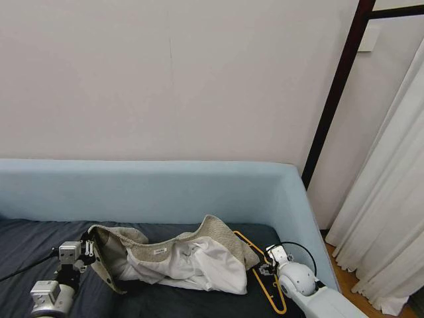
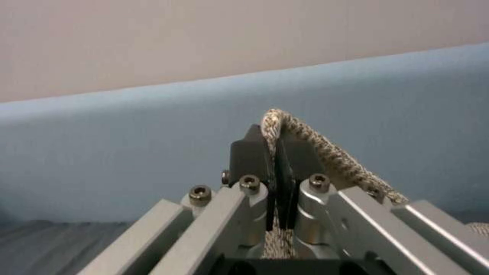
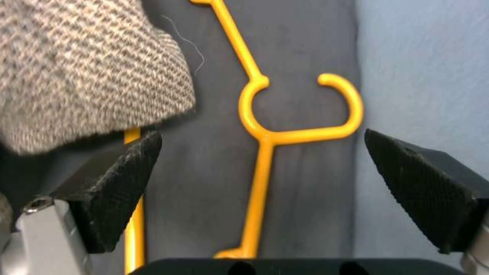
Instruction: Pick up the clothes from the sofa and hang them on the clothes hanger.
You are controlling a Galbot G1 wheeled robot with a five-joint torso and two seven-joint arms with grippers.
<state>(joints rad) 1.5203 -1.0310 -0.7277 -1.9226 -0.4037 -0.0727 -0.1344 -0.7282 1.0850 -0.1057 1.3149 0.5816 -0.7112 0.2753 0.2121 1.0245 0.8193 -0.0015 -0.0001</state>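
A beige knit garment with white lining (image 1: 182,258) lies crumpled on the dark seat of the light blue sofa (image 1: 199,192). My left gripper (image 1: 88,248) is shut on the garment's left edge, and the knit hem (image 2: 306,146) is pinched between its fingers. A yellow clothes hanger (image 1: 260,268) lies on the seat at the garment's right side. My right gripper (image 1: 267,260) hovers open just over the yellow clothes hanger (image 3: 264,123), its hook and neck between the two black pads (image 3: 118,183), with the knit garment (image 3: 84,69) beside it.
The sofa's right arm (image 1: 308,225) rises just beyond the hanger. A dark upright pole (image 1: 334,93) stands against the wall behind the sofa, and white curtains (image 1: 391,212) hang at the right over a wooden floor.
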